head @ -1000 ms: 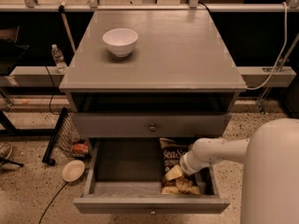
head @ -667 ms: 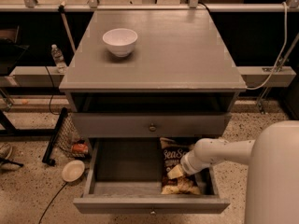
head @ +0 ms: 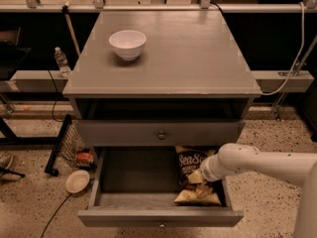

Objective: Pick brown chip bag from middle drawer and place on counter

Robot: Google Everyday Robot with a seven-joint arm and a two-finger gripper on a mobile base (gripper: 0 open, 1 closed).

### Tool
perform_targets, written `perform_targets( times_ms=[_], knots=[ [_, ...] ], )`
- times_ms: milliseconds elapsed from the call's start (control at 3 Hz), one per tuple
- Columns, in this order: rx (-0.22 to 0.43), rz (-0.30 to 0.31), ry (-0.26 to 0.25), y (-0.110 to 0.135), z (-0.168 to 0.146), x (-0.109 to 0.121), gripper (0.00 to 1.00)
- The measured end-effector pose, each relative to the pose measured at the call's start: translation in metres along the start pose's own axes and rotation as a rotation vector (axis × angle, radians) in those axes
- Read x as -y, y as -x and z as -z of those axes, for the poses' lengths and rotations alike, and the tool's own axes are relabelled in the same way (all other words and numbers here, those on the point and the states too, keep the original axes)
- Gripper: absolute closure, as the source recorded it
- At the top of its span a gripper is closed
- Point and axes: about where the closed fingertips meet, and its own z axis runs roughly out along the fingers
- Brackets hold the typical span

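Observation:
The brown chip bag (head: 189, 168) lies in the right part of the open drawer (head: 129, 198), its "SeaS" lettering showing and its cream-yellow lower edge near the drawer's front. My white arm reaches in from the right, and the gripper (head: 198, 177) sits at its end, down on the bag's right side. The arm's end covers the bag's middle. The counter (head: 183, 53) is the broad grey cabinet top above.
A white bowl (head: 127, 43) stands on the counter's left rear. A closed knobbed drawer front (head: 161, 134) sits above the open drawer. On the floor at left are a small round dish (head: 77, 181), a wire basket (head: 74, 145) and cables, with a water bottle (head: 61, 61) on the ledge behind.
The arm's end has stayed on the bag in the drawer; only a slight shift shows. The bag has moved slightly to the right.

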Motion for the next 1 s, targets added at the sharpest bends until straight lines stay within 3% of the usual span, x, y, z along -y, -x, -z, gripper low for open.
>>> perform_targets(
  times_ms=[667, 1000],
  knots=[
    [0.007, 0.006, -0.002, 0.0, 0.005, 0.001, 1.0],
    [0.024, -0.013, -0.035, 0.0, 0.024, 0.001, 1.0]
  ],
)
